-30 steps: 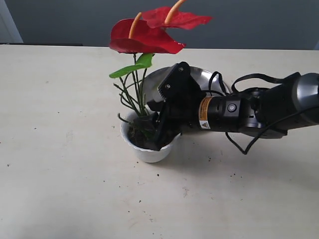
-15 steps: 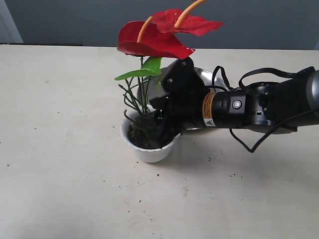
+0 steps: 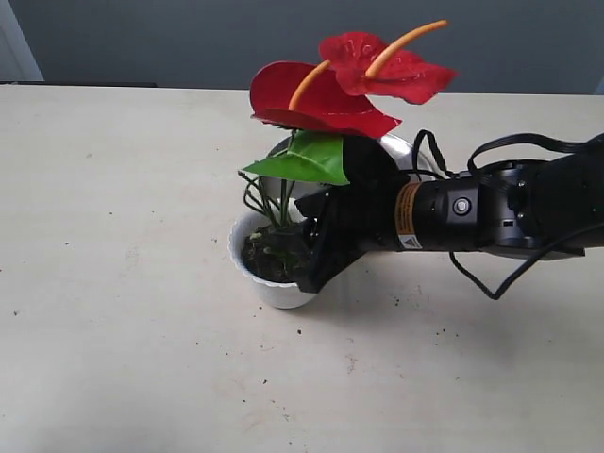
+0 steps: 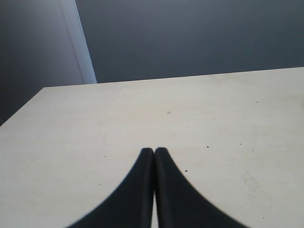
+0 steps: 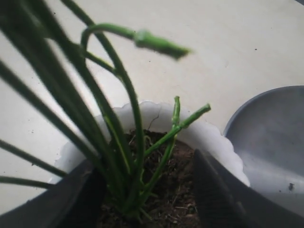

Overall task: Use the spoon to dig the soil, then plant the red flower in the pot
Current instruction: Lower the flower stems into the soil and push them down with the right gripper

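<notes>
While the red flower [image 3: 326, 99] stands in the white scalloped pot [image 3: 274, 288], its green stems [image 5: 118, 156] sunk into the dark soil [image 5: 175, 190], the right gripper [image 3: 311, 255] reaches low across the pot's rim with its jaws parted on either side of the stem bundle, clamping nothing; this straddling posture probably serves to steady or release the seated plant. Blooms and broad leaf [image 3: 307, 160] lean toward the arm, suggesting the stems are not yet firmly bedded. Behind the pot lies the round steel plate [image 5: 270, 137], partly hidden by the arm. The left gripper [image 4: 154, 156] hangs closed and empty above the bare table [image 3: 123, 189], clear of the work. No spoon is visible in any view, so digging appears finished
</notes>
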Controlling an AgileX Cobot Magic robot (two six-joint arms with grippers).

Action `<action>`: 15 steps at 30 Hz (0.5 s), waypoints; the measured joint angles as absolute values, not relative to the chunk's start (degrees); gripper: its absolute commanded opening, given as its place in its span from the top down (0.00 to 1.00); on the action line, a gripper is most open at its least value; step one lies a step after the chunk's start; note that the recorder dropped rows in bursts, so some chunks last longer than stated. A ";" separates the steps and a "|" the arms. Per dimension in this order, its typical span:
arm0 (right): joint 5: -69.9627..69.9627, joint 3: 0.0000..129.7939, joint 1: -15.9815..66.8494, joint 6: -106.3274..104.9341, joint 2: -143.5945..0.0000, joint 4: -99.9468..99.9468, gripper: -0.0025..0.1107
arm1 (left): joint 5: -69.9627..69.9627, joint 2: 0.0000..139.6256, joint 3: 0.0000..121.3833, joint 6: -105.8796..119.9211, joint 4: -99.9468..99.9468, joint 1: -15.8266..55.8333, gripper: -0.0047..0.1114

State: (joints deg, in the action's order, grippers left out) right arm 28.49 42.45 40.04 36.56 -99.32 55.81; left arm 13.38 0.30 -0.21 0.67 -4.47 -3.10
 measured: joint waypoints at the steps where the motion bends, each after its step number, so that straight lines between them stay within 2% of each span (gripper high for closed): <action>1: 28.19 42.45 40.04 36.56 -99.05 55.81 0.51 | 13.38 0.30 -0.21 0.67 -4.47 -3.10 0.96; 15: 27.61 42.24 40.04 34.21 -97.41 53.46 0.51 | 13.38 0.30 -0.21 0.67 -4.47 -3.10 0.96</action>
